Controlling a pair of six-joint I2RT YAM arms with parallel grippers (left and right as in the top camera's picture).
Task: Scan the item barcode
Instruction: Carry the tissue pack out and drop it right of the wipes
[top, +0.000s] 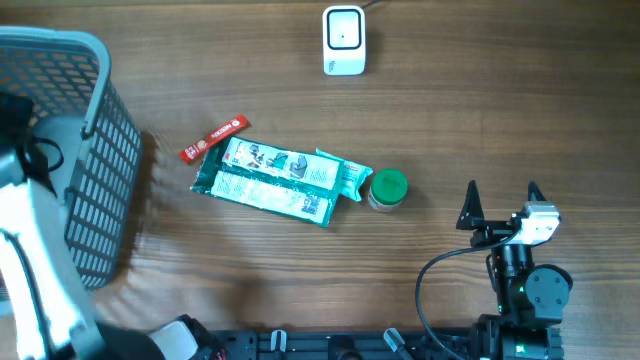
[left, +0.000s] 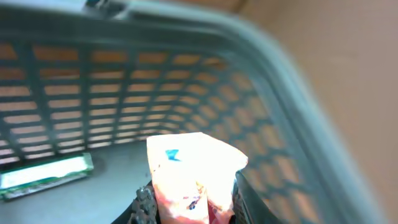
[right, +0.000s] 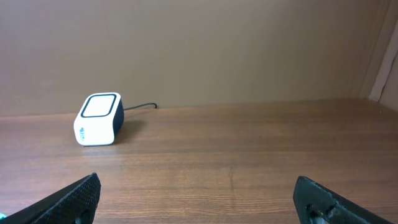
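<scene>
In the left wrist view my left gripper (left: 191, 202) is up above the grey basket (left: 280, 74), shut on a white and pink packet (left: 193, 168) that stands up between the fingers. The packet is glare-washed and no barcode can be read on it. The white barcode scanner (top: 344, 40) sits at the table's far edge and shows in the right wrist view as a small white box (right: 98, 119). My right gripper (top: 500, 195) rests at the near right, open and holding nothing, with its jaws wide apart over bare wood (right: 199, 199).
The mesh basket (top: 95, 160) stands at the left with my left arm (top: 30, 240) reaching over it; a green and white packet (left: 43, 175) lies on its floor. Mid-table lie a red stick packet (top: 213, 138), teal packets (top: 275, 178) and a green-lidded jar (top: 387, 189).
</scene>
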